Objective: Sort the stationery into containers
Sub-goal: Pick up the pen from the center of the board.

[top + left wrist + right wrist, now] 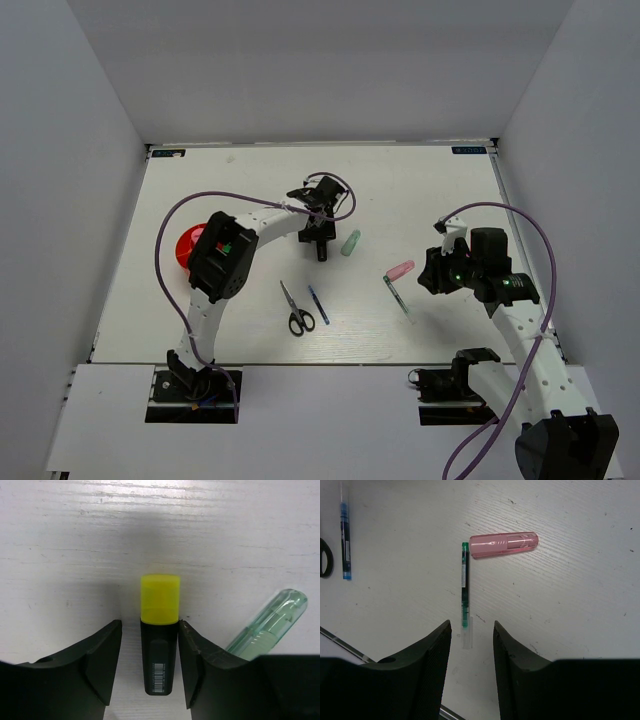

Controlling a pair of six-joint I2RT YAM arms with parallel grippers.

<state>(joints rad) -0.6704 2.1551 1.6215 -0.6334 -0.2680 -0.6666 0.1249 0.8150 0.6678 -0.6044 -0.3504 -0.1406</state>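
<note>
White tabletop [420, 190]: we log left hand [150, 627] parted astride yellow-capped marker [160, 597]; pale green highlighter [270, 625] just beside that marker; right hand [472, 627] well apart from it, narrowly parted, empty.

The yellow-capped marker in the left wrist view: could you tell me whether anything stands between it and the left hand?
Nothing visible does. The yellow-capped marker lies inside the left hand, between its open fingers; the pale green highlighter lies outside one finger, not in the gap.

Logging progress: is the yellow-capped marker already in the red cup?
No, the yellow-capped marker lies on the table, between the left fingers.
</note>
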